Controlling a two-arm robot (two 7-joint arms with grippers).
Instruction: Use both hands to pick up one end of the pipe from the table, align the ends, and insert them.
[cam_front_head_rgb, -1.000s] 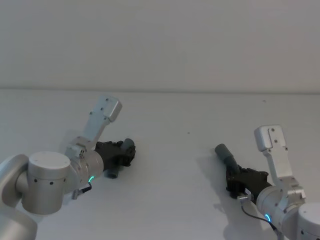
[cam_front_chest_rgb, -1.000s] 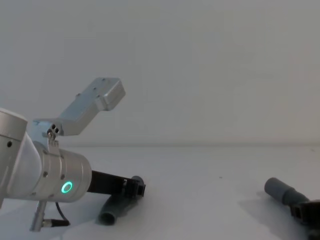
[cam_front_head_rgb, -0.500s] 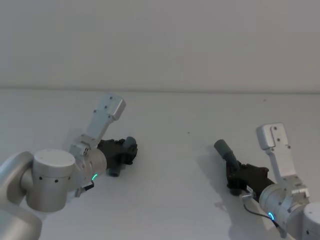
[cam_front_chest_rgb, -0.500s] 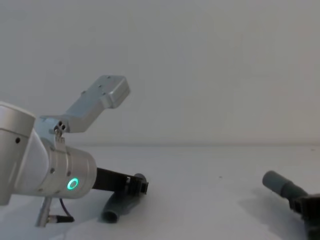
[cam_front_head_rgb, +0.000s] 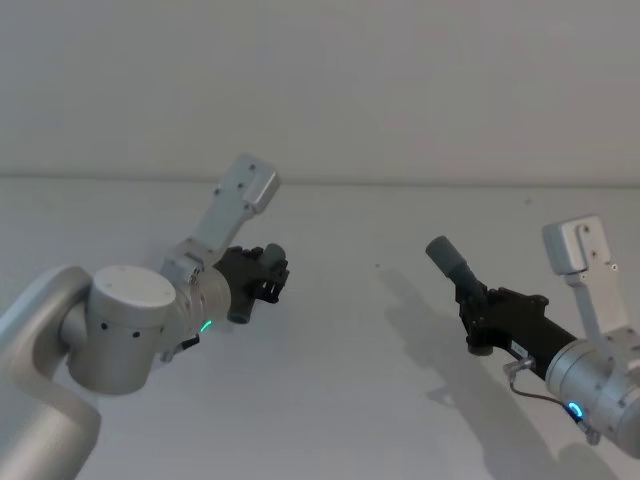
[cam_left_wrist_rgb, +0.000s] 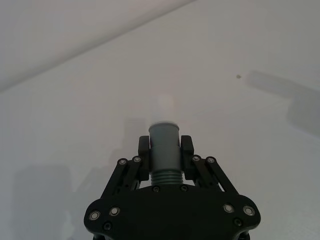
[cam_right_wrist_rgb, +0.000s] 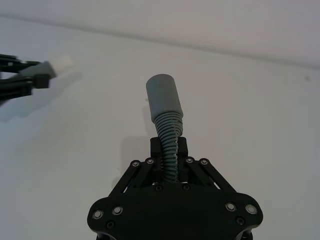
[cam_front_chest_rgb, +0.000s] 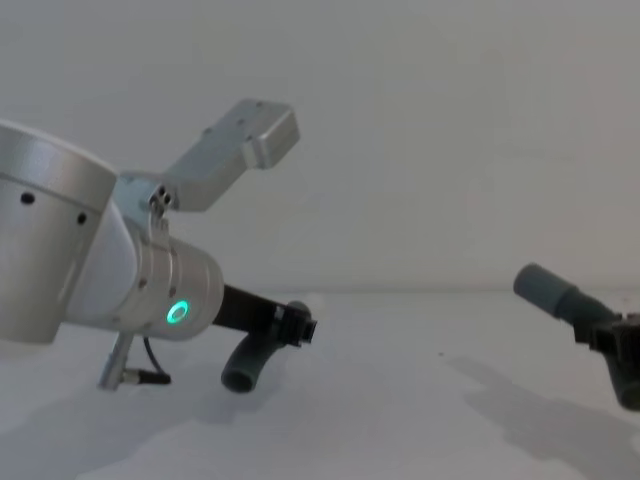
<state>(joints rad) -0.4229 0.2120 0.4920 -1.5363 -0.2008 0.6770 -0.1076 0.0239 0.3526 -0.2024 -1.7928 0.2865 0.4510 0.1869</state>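
Each of my grippers is shut on one dark-grey pipe piece, both held above the white table (cam_front_head_rgb: 350, 400). The left gripper (cam_front_head_rgb: 266, 277) (cam_front_chest_rgb: 297, 327) (cam_left_wrist_rgb: 165, 149) grips its piece by the grey collar just ahead of the ribbed part. The white plug tip (cam_left_wrist_rgb: 163, 107) points forward, and the other bent end (cam_front_chest_rgb: 246, 367) hangs down. The right gripper (cam_front_head_rgb: 478, 312) (cam_right_wrist_rgb: 170, 148) clamps the ribbed middle (cam_right_wrist_rgb: 169, 134) of the second piece. Its wider socket cuff (cam_front_head_rgb: 446, 258) (cam_right_wrist_rgb: 162, 97) (cam_front_chest_rgb: 545, 288) points up and toward the left arm. Far off in the right wrist view is the left gripper's plug tip (cam_right_wrist_rgb: 62, 64).
The white table runs back to a plain pale wall (cam_front_head_rgb: 400, 80). A small dark speck (cam_front_head_rgb: 377, 266) lies on the table between the arms. The arms' shadows fall on the surface near each gripper.
Both arms have risen, lifting their pipe pieces off the table. The left gripper has moved up and toward the middle; the right one has lifted its socket cuff higher.
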